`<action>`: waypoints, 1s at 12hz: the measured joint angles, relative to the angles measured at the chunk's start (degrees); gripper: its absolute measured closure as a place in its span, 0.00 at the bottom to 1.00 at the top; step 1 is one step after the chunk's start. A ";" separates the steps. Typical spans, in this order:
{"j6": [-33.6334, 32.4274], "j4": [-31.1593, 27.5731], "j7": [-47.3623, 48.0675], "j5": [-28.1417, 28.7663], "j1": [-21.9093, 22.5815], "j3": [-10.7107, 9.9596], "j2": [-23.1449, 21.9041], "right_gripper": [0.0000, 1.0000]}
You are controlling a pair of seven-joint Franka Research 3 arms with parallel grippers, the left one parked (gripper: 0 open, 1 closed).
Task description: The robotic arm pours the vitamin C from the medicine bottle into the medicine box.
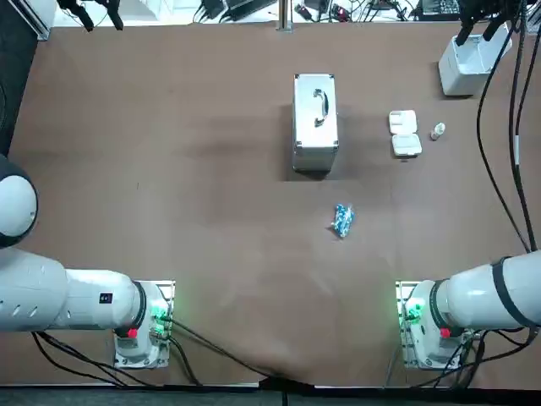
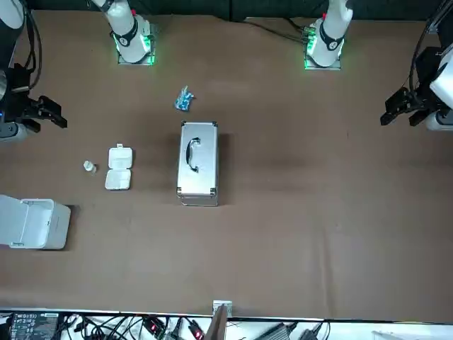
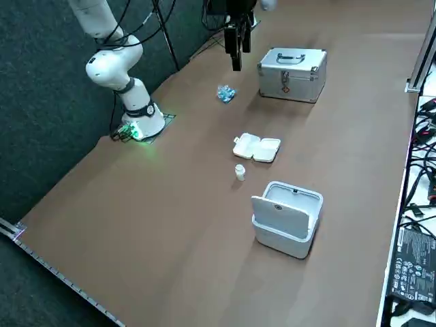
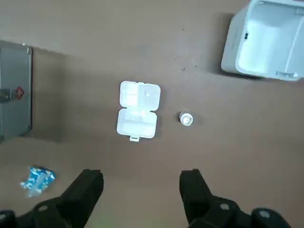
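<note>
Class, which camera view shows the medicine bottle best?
Right wrist view: the medicine bottle appears largest, unobstructed, beyond the open right pincer hovering above the table. Top, front and right side views show only a tiny speck beside the medicine box.

Bright, even overhead light; a soft shadow hugs the metal case (image 1: 315,118); the right gripper (image 4: 141,179), fingers spread, hangs high to the case's right.

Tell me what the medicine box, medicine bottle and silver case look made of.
Medicine box: white plastic, likely; matte, moulded compartments. Medicine bottle: seemingly pale plastic; too small to confirm. Silver case: brushed metal, probably aluminium; shiny silver panels. Right gripper hovers open above the table.
</note>
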 joint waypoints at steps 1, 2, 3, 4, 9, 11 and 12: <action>0.14 0.00 -1.95 0.32 -0.12 -0.09 0.13 0.00; 0.57 0.01 -3.80 1.58 -0.42 -0.29 0.38 0.00; 1.10 0.00 -5.33 3.45 -1.18 -0.43 0.78 0.00; 1.51 0.02 -6.51 5.36 -2.34 -0.51 1.23 0.00; 2.95 0.10 -12.54 8.02 -5.38 -0.72 3.12 0.00; 3.70 0.10 -17.94 9.19 -5.73 -0.72 3.54 0.00; 3.77 0.06 -20.30 10.01 -6.02 -0.72 3.70 0.00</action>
